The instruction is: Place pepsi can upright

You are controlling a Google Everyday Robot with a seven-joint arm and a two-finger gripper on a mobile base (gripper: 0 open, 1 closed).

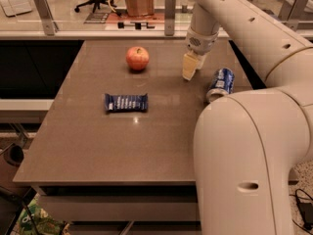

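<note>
The pepsi can (220,83), blue with white markings, lies on its side near the right edge of the brown table (98,146). Its silver end points toward the front left. My gripper (190,68) hangs from the arm just above the table top, a little left of and behind the can. There is a visible gap between them, and the gripper holds nothing that I can see. The big white arm body (244,160) covers the table's front right corner.
A red apple (137,58) sits at the back centre-left. A flat blue snack bar wrapper (126,102) lies mid-table on the left. A glass rail with metal posts (169,9) runs behind the table. The can lies close to the table's right edge.
</note>
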